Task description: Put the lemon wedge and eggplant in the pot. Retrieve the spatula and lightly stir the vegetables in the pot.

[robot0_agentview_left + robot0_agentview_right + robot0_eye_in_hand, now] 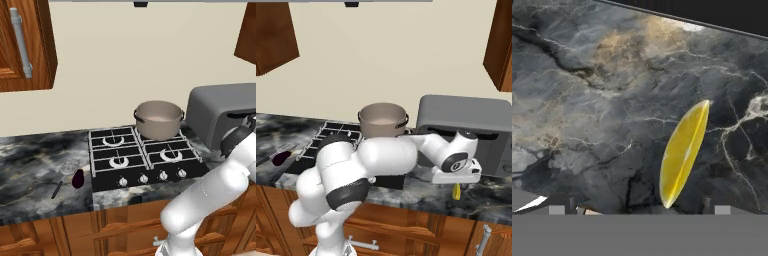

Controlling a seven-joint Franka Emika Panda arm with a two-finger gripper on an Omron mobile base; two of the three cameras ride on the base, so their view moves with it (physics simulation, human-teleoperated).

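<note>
**Trainee:** What were you working on at that point?

**Operator:** The lemon wedge (683, 155). From the hand view I had it lying on the dark marbled surface (587, 100), slim and slanted, off to the right of where the jaws pointed. The jaws stood wide open and held nothing.

**Trainee:** So how did you judge a clean pick?

**Operator:** I reckoned I had to shift the hand sideways until the wedge sat between the tips, then turn the wrist so the jaws closed across its thin width, not along its length. It looked slick and narrow, so I expected it to squirt out of an off-centre pinch.

**Trainee:** And beyond that?

**Operator:** The pot (383, 119) stood on a rear burner of the stove (145, 155), beside the grey appliance (466, 127). Farthest off, past the stove, the eggplant (78, 178) lay just beside the spatula (64, 174).
</note>
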